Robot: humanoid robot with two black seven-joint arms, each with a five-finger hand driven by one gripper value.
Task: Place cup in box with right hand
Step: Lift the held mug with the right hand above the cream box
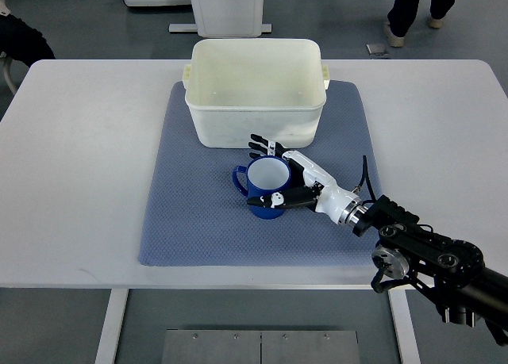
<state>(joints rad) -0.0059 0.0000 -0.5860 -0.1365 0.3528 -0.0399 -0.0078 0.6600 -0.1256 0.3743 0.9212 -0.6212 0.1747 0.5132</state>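
Left arm: not visible. Surface [71,182] is white, with a blue mat [182,221] in the middle. Box [255,122] sits at the mat's far edge, open top, looks empty inside.

Cup [266,185] is blue, upright on the mat just in front of the box, handle pointing left. Not in the box yet.

Right hand [278,174] comes in from lower right and is open round the cup: dark fingers [258,146] past its far side, thumb across the near rim. Not yet a grasp, cup apparently resting on the mat.

Progress, my read: reach done; grip, lift, carry over the near wall and release all left.

Hard to tell: whether the cup base has left the mat; finger contact on the far side is hidden by the cup. A person's legs [417,11] are cut off at the top edge.
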